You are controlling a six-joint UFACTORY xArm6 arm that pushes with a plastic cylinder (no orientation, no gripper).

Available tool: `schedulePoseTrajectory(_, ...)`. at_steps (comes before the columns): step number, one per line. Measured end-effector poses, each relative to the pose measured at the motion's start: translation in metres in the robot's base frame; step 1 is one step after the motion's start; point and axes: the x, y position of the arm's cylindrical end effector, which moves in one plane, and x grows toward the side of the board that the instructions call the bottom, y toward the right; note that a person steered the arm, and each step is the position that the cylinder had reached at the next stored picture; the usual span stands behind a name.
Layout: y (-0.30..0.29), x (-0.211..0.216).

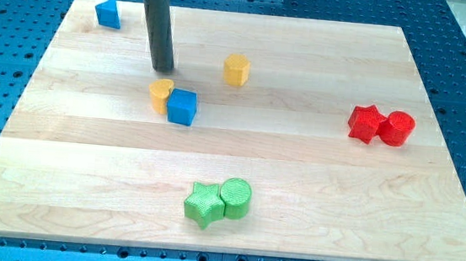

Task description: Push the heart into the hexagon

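A yellow heart block (161, 95) lies left of the board's middle, touching a blue cube (182, 107) on its right. A yellow hexagon block (237, 69) stands apart, up and to the right of the heart. My tip (164, 69) is at the end of the dark rod, just above the heart toward the view's top, with a small gap between them.
A second blue block (108, 13) sits near the board's top left corner. A red star (365, 123) touches a red cylinder (397, 128) at the right. A green star (204, 204) touches a green cylinder (235, 197) near the bottom edge.
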Motion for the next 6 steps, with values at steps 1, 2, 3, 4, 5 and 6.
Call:
schedulePoseTrajectory(1, -0.040, 0.001)
schedulePoseTrajectory(2, -0.060, 0.045)
schedulePoseTrajectory(3, -0.017, 0.056)
schedulePoseTrajectory(4, 0.018, 0.057)
schedulePoseTrajectory(5, 0.019, 0.059)
schedulePoseTrajectory(6, 0.020, 0.062)
